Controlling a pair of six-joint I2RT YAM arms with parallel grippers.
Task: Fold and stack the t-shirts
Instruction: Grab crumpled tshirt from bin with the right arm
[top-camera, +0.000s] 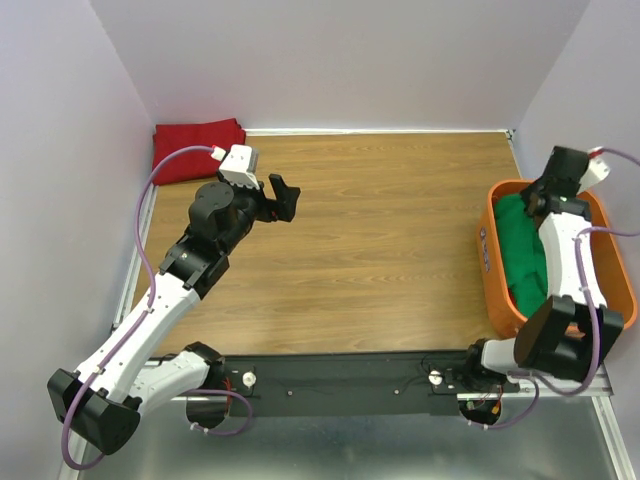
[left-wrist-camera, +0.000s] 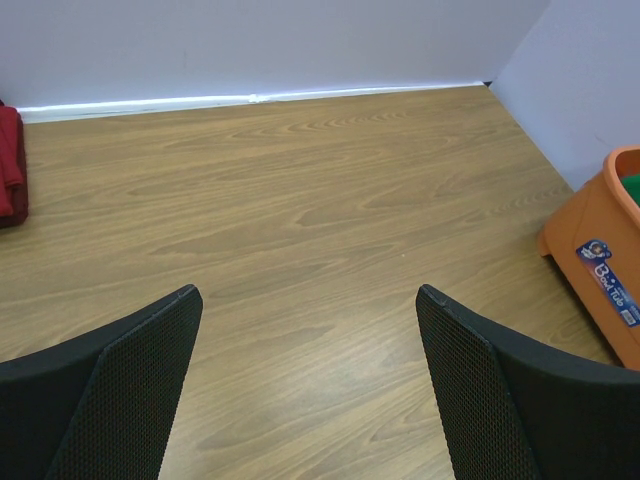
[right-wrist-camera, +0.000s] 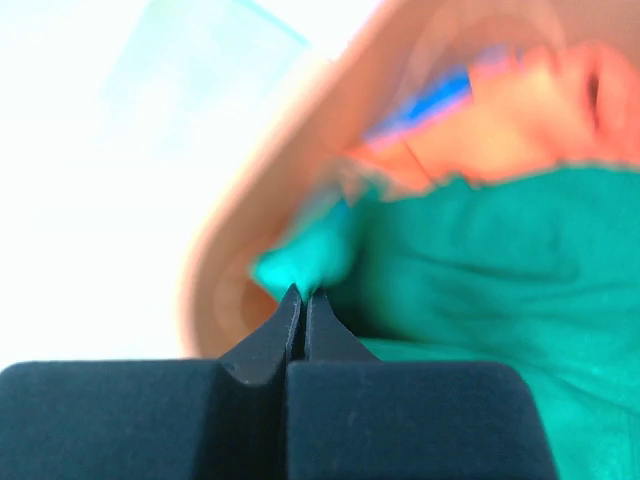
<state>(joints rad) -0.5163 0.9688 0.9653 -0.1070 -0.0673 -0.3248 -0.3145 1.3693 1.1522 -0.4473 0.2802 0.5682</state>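
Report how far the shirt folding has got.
Done: the dark red shirt lies folded in the far left corner. In hand: the right gripper is shut at the green shirt inside the orange basket; a grip on cloth is unclear. The left gripper hangs open. Left: folding the green shirt and stacking it.

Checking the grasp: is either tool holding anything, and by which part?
Left tool: open, nothing held. Right tool: shut at a green shirt fold in the basket; too blurred to tell if cloth is pinched.

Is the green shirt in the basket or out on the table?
In the basket: the green shirt lies bunched between the walls of the orange basket.
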